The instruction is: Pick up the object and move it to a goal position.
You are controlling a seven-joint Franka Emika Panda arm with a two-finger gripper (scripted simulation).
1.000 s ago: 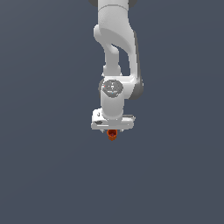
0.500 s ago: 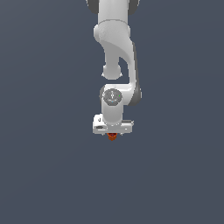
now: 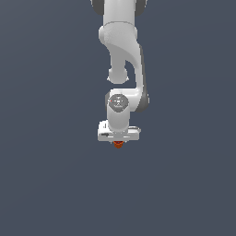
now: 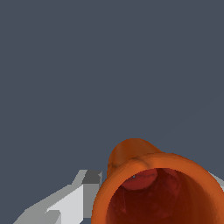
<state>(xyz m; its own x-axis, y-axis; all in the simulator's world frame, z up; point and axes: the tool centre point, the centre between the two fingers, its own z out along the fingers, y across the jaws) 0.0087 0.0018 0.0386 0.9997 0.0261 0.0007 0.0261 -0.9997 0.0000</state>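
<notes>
The white end effector [image 3: 118,142] grips the small orange-red cup [image 3: 118,144] between its fingers [image 4: 65,201], the cup's tip showing just below it in the exterior view; the wrist view looks into the cup's open rim [image 4: 159,192].

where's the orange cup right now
In the exterior view the orange cup sits near the centre, peeking out directly beneath the white pincer; the wrist view shows its open rim close up.

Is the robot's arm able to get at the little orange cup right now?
Probably yes. The cup sits right under the gripper, and in the wrist view its rim fills the space by a finger. Nothing is in the way, though I cannot tell if the jaws are closed on it.
</notes>
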